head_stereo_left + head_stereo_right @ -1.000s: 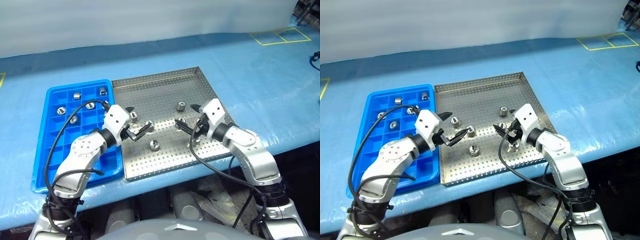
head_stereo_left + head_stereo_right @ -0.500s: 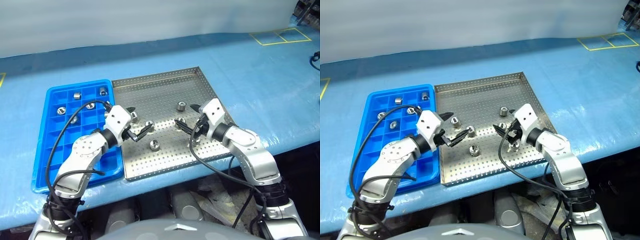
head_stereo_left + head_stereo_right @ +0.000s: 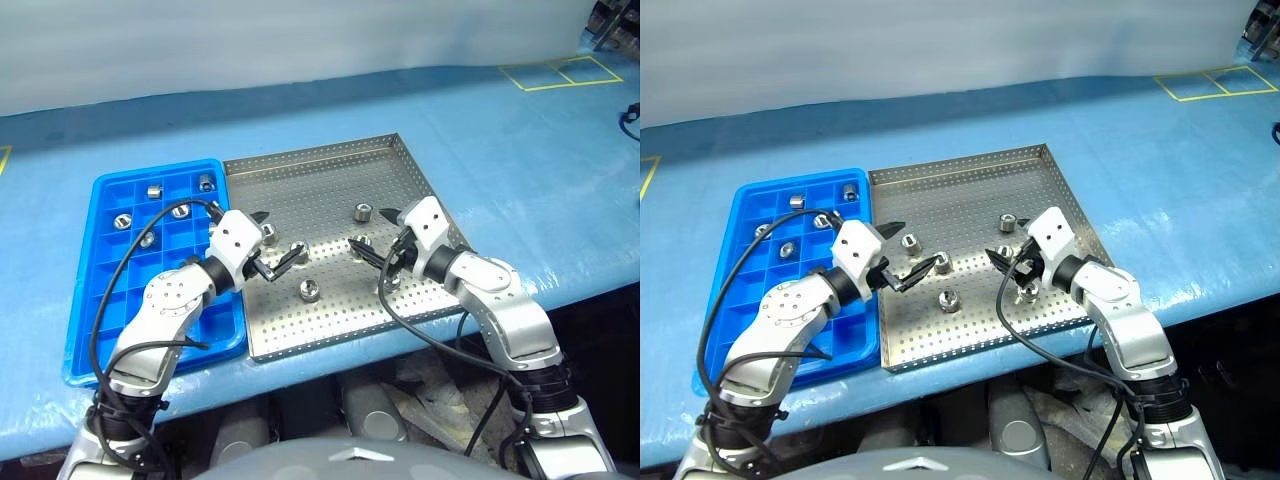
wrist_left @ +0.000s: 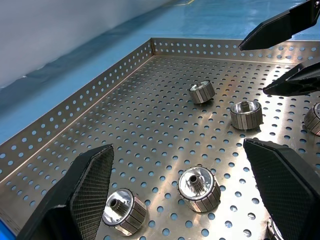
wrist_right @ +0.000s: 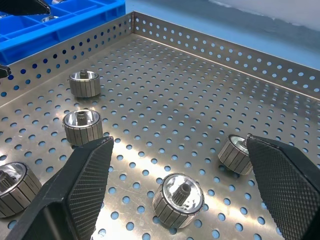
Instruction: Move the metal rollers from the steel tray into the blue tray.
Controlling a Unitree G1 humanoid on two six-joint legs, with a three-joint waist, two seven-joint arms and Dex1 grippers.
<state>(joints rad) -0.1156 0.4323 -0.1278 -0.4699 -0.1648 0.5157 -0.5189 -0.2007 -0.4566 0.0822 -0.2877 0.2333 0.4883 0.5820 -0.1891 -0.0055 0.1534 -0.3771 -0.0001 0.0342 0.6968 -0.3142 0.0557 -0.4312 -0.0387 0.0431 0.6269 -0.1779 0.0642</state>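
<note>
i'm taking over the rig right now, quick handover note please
Left gripper: open, empty, low over the steel tray, a metal roller between its fingers.
Right gripper: open, empty, also over the steel tray, a roller between its fingers.
Done: five rollers sit in cells at the far end of the blue tray.
Left: six rollers on the steel tray, clustered mid to near side; none gripped yet.

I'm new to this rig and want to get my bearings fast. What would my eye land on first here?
First, the bright blue tray on the robot's left, with five metal rollers in its far cells. Beside it lies the perforated steel tray, still holding several rollers. Over its near half the left claw and right claw hang open, facing each other, holding nothing.
</note>
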